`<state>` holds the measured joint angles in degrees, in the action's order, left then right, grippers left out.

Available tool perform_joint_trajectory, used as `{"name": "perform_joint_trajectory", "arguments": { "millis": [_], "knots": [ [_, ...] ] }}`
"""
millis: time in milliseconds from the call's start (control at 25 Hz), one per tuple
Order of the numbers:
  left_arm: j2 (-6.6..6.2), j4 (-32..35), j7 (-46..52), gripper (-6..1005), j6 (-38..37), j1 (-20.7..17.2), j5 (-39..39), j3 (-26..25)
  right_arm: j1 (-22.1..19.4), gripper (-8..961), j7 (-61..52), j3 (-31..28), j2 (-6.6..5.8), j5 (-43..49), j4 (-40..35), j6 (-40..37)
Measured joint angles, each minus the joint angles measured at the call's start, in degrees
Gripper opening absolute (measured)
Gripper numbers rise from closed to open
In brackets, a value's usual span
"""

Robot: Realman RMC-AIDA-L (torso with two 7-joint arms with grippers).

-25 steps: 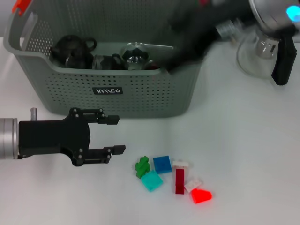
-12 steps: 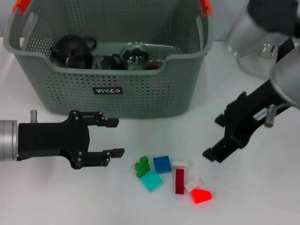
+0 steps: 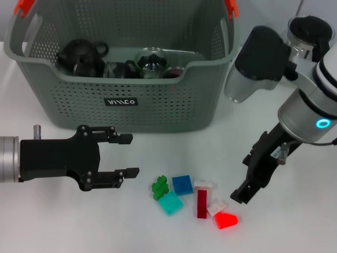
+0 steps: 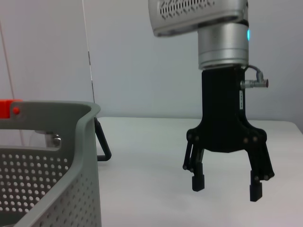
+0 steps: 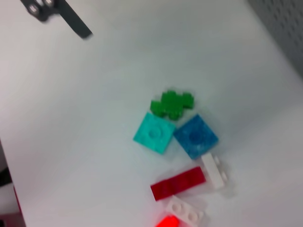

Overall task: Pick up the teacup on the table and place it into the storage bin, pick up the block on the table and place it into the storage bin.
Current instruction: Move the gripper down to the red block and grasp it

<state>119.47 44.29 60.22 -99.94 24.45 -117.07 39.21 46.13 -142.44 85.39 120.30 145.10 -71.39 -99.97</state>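
Right pincer [image 3: 245, 191], spread and empty, has dropped from the storage bin [image 3: 158, 113] to our blocks [image 3: 195, 197]. Left pincer [image 3: 129, 154] waits spread above the counter [image 3: 295, 221]; block pickup comes next, we judge.

A lab test bench: bare white table [image 3: 295, 226], plain grey wall [image 4: 142, 61].

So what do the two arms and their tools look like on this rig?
Both tools are matte black with two slim fingers. The left tool sits on a brushed silver wrist cylinder. The right tool hangs from a silver wrist with a glowing cyan ring, a small metal connector with a thin cable, and a grey and black arm shell.
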Motion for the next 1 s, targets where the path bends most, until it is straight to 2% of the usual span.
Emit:
{"name": "perform_joint_trajectory", "arguments": {
  "millis": [440, 760, 1000],
  "knots": [
    [0.33, -0.92, 0.09, 675, 0.48, -0.05, 0.37, -0.07, -0.21, 945, 0.70, 4.93, 0.02, 0.19, 1.03, 0.47],
    [0.38, -1.18, 0.14, 674, 0.54, -0.19, 0.50, -0.19, -0.67, 945, 0.44, 6.15, 0.03, 0.19, 1.04, 0.53],
    [0.41, -1.27, 0.16, 674, 0.54, -0.24, 0.53, -0.29, -0.87, 944, 0.59, 6.90, 0.08, 0.18, 2.07, 3.52]
  ]
}}
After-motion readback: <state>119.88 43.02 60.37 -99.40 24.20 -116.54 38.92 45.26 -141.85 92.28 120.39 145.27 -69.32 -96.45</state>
